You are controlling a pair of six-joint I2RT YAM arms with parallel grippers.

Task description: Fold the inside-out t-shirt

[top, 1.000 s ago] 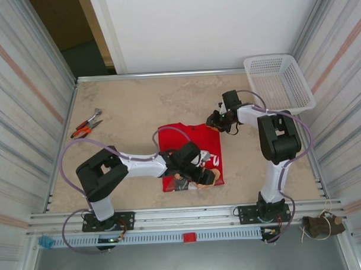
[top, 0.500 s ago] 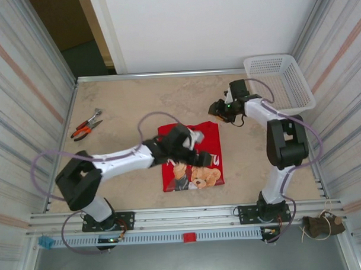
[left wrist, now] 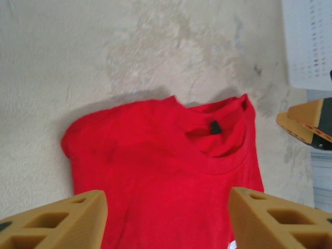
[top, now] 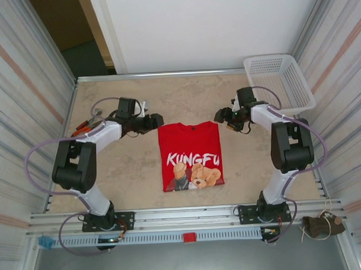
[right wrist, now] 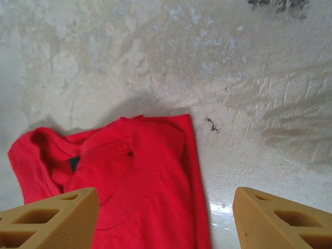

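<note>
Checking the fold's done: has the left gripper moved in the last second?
Yes. The left gripper has swung off the bright red cloth t-shirt, up and leftward, farther from the white plastic mesh basket.

1. A beige, mottled table.
2. A red t-shirt lies flat at its middle, print up.
3. Orange-handled pliers lie far left.
4. A white mesh basket sits in the far right corner.

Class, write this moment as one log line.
shirt: folded, graphic up | left tool: open, off shirt | right tool: open, off shirt
</note>
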